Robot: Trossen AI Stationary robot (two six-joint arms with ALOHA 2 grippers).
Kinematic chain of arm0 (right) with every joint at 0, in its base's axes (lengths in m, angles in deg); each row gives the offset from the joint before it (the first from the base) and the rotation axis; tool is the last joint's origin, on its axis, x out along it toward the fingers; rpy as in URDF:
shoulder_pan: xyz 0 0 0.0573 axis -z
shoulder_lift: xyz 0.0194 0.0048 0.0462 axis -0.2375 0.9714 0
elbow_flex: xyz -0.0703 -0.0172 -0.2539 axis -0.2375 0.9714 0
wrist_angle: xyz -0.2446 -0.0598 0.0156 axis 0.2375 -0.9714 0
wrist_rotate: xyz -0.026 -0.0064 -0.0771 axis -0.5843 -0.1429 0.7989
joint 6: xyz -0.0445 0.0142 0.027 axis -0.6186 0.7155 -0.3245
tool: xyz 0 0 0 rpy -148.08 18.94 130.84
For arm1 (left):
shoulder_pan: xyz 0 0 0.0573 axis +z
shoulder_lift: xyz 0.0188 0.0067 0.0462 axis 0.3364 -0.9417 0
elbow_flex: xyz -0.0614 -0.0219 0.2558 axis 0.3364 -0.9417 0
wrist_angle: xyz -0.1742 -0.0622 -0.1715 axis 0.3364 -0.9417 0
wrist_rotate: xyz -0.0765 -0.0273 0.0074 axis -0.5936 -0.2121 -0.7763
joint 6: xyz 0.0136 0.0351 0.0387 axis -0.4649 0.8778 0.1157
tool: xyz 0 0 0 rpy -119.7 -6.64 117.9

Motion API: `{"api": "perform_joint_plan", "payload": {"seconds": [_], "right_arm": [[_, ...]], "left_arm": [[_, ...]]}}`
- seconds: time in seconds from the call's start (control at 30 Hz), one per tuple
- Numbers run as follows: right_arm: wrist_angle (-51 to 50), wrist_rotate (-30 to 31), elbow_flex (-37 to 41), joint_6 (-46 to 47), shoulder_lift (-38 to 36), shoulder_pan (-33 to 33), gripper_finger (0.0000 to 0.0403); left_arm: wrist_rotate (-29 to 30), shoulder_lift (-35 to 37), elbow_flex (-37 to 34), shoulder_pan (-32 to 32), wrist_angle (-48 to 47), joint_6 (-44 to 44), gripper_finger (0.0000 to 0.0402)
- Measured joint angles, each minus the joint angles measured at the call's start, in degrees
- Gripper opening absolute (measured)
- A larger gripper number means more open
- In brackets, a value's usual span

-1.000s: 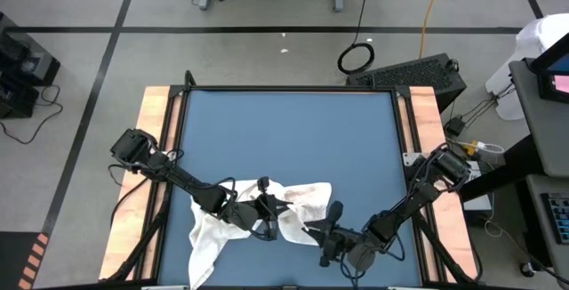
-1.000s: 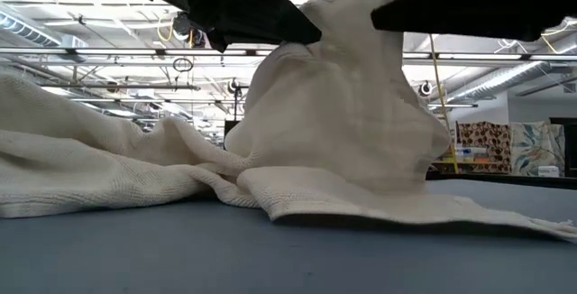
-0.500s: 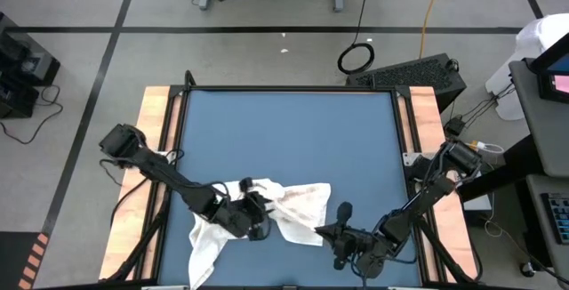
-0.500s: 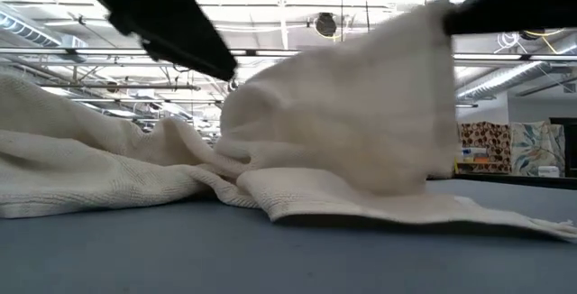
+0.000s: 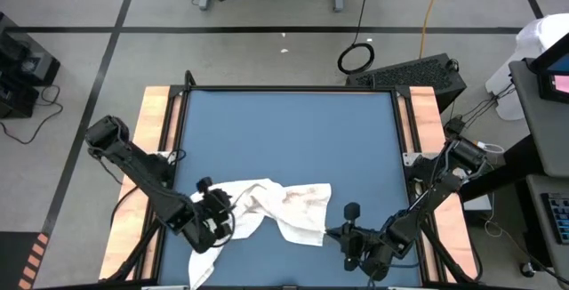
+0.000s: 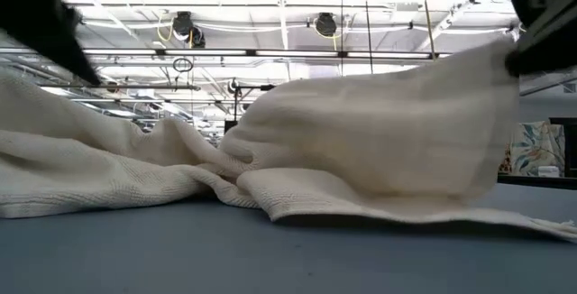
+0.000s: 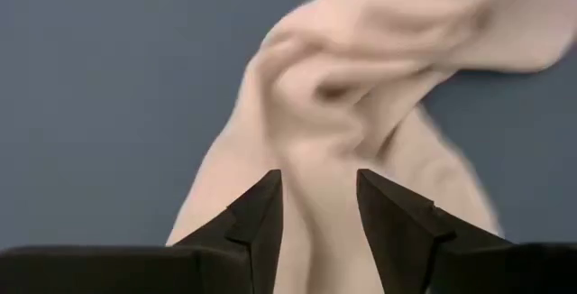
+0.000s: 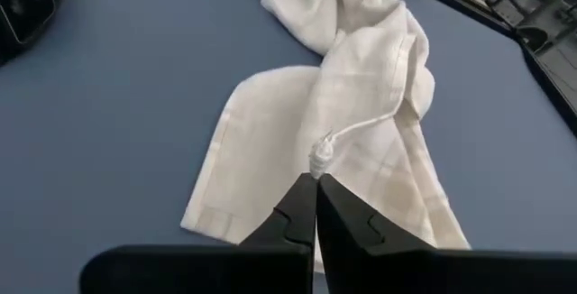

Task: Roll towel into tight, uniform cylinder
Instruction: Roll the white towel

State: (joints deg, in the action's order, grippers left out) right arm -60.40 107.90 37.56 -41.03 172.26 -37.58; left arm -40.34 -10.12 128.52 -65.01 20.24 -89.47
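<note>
On mat [image 5: 284, 139]: crumpled towel [image 5: 276, 205]; left gripper [image 7: 317, 206] jaws apart over it; right gripper [image 8: 315, 179] pinching towel edge.

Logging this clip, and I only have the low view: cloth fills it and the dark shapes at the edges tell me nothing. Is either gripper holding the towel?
Observer: Yes. The right gripper is shut on a pinched edge of the towel.
Operator: And the left one?
Observer: The left gripper is open, its fingers apart in the air above the towel.
Operator: Any roll formed?
Observer: No. From above, it lies crumpled near the blue mat's front edge.
</note>
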Motion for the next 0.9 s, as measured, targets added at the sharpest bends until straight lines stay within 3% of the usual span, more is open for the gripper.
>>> {"api": "perform_joint_plan", "payload": {"seconds": [0.13,0.3,0.6,0.73,0.9], "right_arm": [[0.5,-0.5,0.0,0.1,-1.2,-0.7,0.0001],[1.3,-8.2,0.0,1.6,0.0,0.9,0.0],[-3.5,-19.6,0.0,7.1,4.9,5.8,0.0],[-9.0,-20.5,0.1,12.3,4.4,5.8,0.0],[-7.9,-19.2,0.1,12.3,3.0,5.4,0.0]], "left_arm": [[-2.5,-2.3,-4.2,-0.6,1.1,-5.4,0.0148],[-2.0,-5.9,-9.2,1.7,9.5,-4.3,0.0132],[8.1,-8.0,-8.8,10.6,19.9,13.9,0.0009],[10.4,-7.4,-5.0,13.7,19.7,23.6,0.0011],[11.4,-6.8,0.8,15.5,17.1,29.5,0.0012]]}}
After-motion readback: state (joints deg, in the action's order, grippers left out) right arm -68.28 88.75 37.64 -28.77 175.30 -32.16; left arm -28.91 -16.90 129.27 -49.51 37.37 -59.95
